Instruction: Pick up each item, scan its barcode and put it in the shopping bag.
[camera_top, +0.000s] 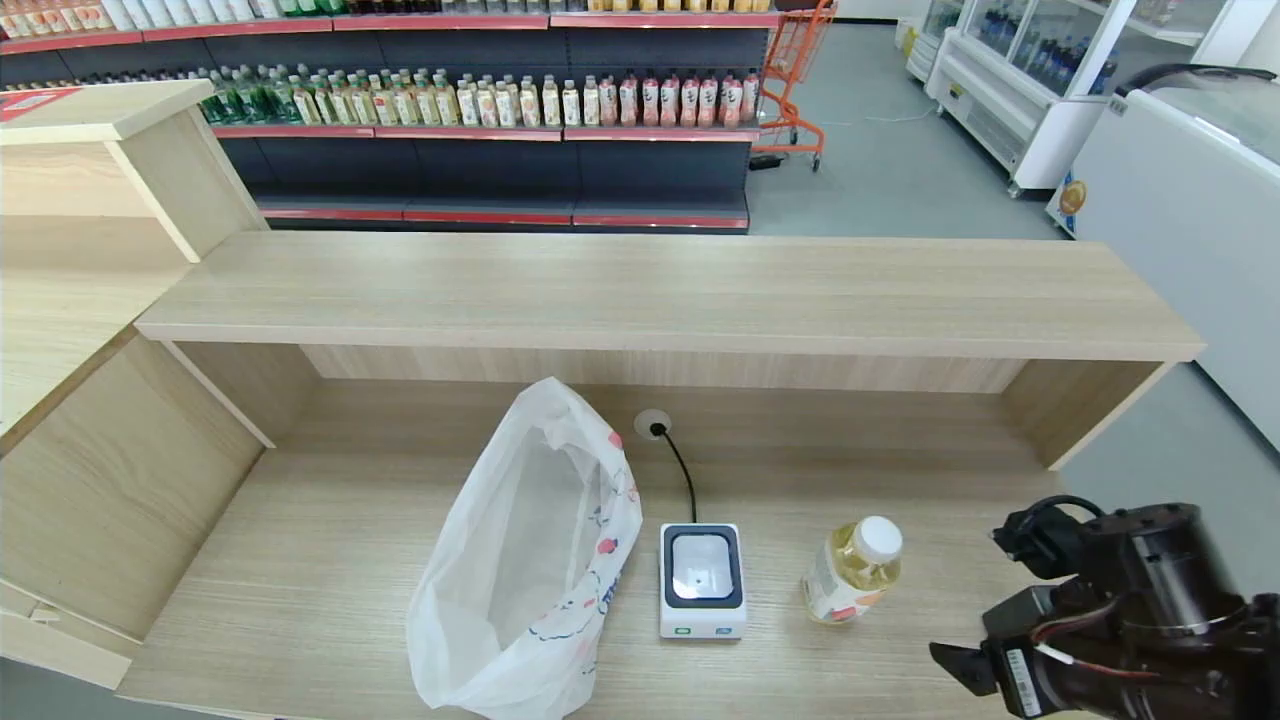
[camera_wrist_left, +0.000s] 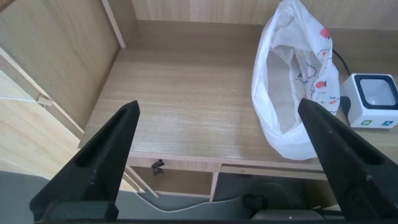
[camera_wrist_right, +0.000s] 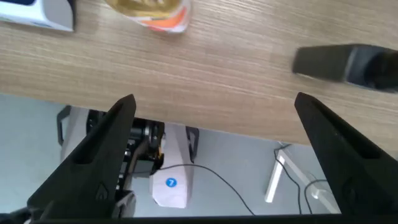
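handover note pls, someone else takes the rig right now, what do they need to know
Left end effector: open, empty, by the near edge of the counter, left of the shopping bag.
Right end effector: open, empty, by the counter's near edge, right of the bottle.
The bottle stands on the counter, right of the scanner. The bag stands open, left of the scanner.
Done: nothing visible in the bag, bottle not yet picked.
Left: pick up the bottle, scan its barcode, bag it.
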